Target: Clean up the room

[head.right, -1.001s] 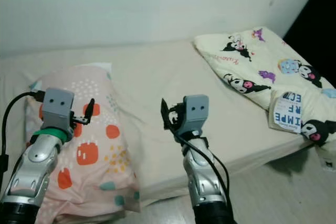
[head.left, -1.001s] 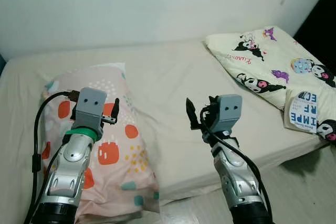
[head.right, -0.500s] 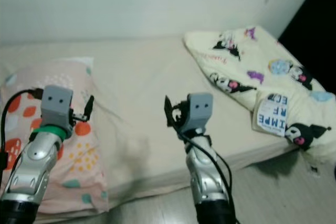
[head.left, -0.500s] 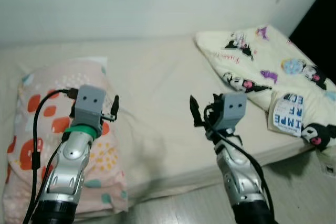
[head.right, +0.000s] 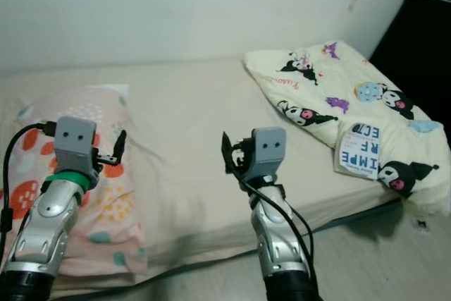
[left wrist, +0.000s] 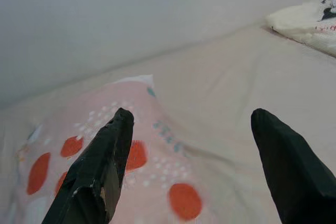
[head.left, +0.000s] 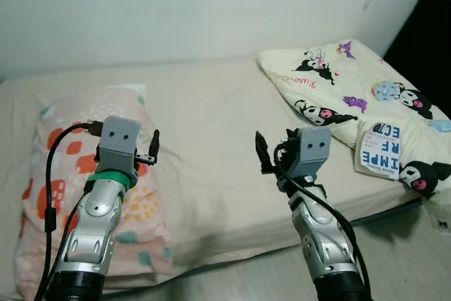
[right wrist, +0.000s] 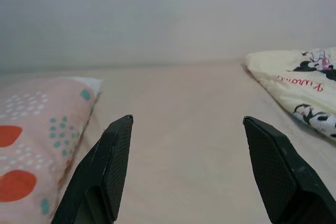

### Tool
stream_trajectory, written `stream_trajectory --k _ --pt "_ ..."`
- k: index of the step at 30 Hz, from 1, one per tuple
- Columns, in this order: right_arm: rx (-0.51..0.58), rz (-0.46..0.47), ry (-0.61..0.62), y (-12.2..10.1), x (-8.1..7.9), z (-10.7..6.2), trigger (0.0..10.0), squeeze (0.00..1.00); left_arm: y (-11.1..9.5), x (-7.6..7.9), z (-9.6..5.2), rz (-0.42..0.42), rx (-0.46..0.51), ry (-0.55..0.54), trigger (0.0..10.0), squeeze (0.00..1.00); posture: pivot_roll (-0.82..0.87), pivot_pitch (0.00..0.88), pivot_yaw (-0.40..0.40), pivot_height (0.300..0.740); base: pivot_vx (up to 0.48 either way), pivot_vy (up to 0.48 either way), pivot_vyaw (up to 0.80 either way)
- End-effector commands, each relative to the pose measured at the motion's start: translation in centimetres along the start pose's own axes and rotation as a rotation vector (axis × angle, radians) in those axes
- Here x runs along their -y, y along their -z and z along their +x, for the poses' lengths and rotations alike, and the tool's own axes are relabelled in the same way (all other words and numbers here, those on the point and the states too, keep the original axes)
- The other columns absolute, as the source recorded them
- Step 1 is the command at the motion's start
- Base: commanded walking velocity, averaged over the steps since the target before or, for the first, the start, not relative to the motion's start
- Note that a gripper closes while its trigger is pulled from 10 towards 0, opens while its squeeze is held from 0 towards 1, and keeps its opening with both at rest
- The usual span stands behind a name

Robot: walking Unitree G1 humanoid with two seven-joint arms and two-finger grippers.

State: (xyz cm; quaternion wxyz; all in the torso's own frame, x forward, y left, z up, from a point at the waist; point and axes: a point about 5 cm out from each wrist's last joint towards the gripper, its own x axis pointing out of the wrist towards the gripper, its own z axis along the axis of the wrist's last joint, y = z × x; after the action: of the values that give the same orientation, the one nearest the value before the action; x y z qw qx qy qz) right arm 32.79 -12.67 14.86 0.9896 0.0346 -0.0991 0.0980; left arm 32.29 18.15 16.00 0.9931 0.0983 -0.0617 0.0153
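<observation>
blanket tag (head.left: pixel 378 149): upside-down "IMPE / RF / ECJ" | blanket (head.left: pixel 331 82): red script, unreadable

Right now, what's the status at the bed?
Left gripper and right gripper open, empty, above the bed. Pillow at left, cartoon blanket at right. Nothing between.

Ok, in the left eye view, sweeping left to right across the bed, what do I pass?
Pink spotted pillow → left gripper held above the pillow's right edge, fingers open → bare sheet → right gripper, fingers open → cream cartoon blanket → white label on the blanket's near corner.
</observation>
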Motion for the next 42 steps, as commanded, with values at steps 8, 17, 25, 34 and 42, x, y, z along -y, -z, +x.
stream_trajectory --k 8,17,25,34,42 --pt "-0.013 0.007 -0.004 0.3 -0.3 -0.1 10.0 0.0 0.7 -0.1 -0.1 0.009 -0.032 -0.002 10.0 0.0 0.04 0.077 -0.01 0.74 0.0 0.0 0.0" --pt "-0.033 0.01 -0.01 0.8 -0.4 -0.3 10.0 0.0 1.5 0.2 -0.4 0.008 -0.059 0.033 10.0 0.0 0.04 0.075 -0.008 0.74 0.0 0.0 0.0" --pt "-0.305 -0.012 -0.005 7.2 0.6 -3.5 10.0 0.0 8.6 2.6 -4.2 -0.019 -0.323 0.183 10.0 0.0 0.04 0.063 -0.021 0.74 0.0 0.0 0.0" --pt "-0.769 -0.031 0.073 15.9 3.2 -13.5 10.0 0.0 16.6 4.4 -12.3 -0.027 -0.671 0.316 10.0 0.0 0.03 0.042 -0.039 0.74 0.0 0.0 0.0" --pt "-0.813 -0.067 0.148 16.6 4.4 -14.4 10.0 0.0 17.9 5.3 -13.7 -0.087 -0.732 0.294 10.0 0.0 0.02 0.034 -0.038 0.74 0.0 0.0 0.0"
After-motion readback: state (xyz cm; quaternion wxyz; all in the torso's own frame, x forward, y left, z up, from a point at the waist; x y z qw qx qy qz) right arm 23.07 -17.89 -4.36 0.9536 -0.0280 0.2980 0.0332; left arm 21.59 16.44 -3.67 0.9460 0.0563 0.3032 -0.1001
